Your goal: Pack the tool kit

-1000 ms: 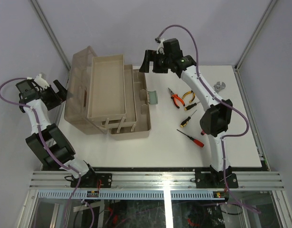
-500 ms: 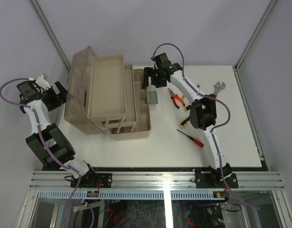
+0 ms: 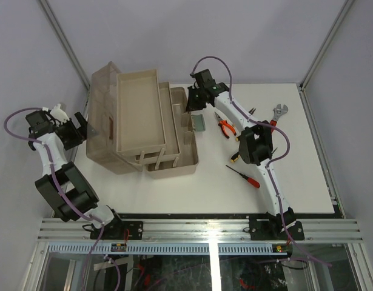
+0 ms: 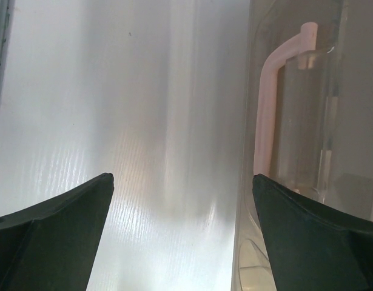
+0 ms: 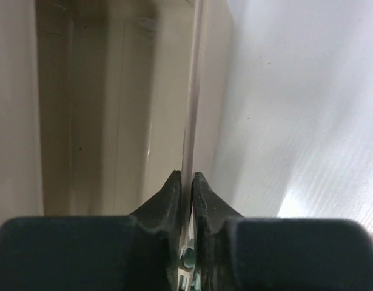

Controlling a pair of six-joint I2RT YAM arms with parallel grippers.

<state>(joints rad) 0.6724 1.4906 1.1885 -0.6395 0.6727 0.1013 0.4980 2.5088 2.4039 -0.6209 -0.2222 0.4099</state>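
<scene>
Toolbox: laid open, left on the surface.
Right tool: clenched on the toolbox wall, shown by its wrist view and the overhead view.
Left tool: released beside pink handle.
Pliers: laid rightward.

No words, numbers, brand marks or signs can be read in any of the three views. The toolbox, seen close up in both wrist views, shows only plain plastic with no legible print. In the overhead view, at about 6 o'clock, a small coloured tag sits on the metal rail; it is too small to read.
</scene>
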